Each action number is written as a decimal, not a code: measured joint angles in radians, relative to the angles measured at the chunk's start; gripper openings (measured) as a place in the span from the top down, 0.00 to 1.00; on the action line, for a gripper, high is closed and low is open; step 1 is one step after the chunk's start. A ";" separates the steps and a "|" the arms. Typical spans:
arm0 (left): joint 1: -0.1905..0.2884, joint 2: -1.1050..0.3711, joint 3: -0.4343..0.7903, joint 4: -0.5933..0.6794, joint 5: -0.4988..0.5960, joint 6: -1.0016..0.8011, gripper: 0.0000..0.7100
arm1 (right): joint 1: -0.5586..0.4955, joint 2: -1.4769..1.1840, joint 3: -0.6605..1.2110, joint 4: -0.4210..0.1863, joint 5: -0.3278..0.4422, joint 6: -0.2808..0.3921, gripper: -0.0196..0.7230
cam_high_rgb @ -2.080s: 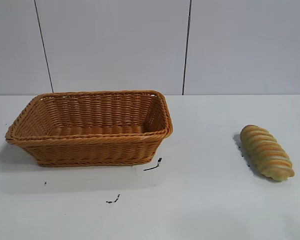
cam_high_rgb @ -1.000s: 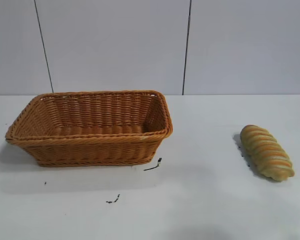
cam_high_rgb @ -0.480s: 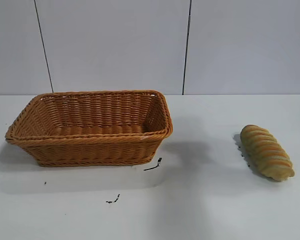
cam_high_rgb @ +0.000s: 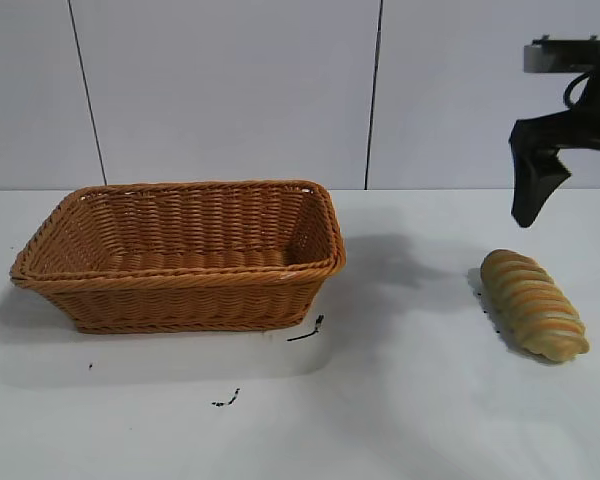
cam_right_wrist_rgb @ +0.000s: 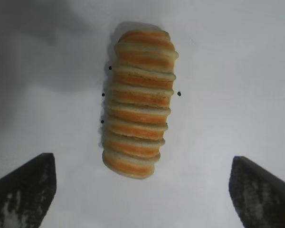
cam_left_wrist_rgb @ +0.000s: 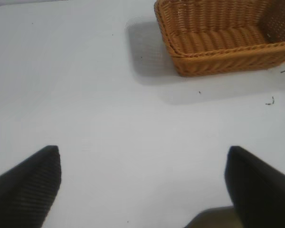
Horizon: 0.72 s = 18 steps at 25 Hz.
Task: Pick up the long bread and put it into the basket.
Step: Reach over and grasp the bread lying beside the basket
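**A:** Taking the basket (cam_high_rgb: 180,255) as the reference, what lies nearest the camera?

**B:** Two small black marks on the white table (cam_high_rgb: 400,420): one (cam_high_rgb: 226,400) in front of the basket, another (cam_high_rgb: 307,332) just off its front right corner. The basket itself sits on the table's left half, nothing visible inside it.

**A:** And the long bread (cam_high_rgb: 533,304)?

**B:** Well apart from the basket, off to its right, lying flat on the table at about the same depth as the basket's front wall. One end points toward the camera and slightly away from the basket. Nothing touches it.

**A:** Where is the right gripper (cam_high_rgb: 570,195)?

**B:** Above the loaf and a little farther back, clear of it. In the right wrist view its two fingers stand wide apart, with the bread (cam_right_wrist_rgb: 138,103) lying between them farther off and a few dark specks on the table beside it.

**A:** The left gripper (cam_left_wrist_rgb: 142,183)?

**B:** Only its wrist view shows it: jaws spread wide over bare table, the basket (cam_left_wrist_rgb: 218,35) well beyond it.

**A:** Behind everything?

**B:** A pale panelled wall (cam_high_rgb: 230,90) with dark vertical seams.
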 joint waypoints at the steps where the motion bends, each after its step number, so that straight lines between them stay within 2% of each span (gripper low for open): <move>1: 0.000 0.000 0.000 0.000 0.000 0.000 0.02 | -0.002 0.012 0.000 0.000 -0.016 0.006 0.06; 8: 0.000 0.000 0.000 0.000 0.000 0.000 0.02 | -0.038 0.050 -0.003 -0.001 -0.071 0.018 0.06; 13: 0.000 0.000 0.000 0.000 0.000 0.000 0.02 | -0.042 0.085 -0.003 0.000 -0.079 -0.009 0.06; 18: 0.000 0.000 0.000 0.000 0.000 0.000 0.02 | -0.042 0.103 -0.003 0.000 -0.126 -0.009 0.06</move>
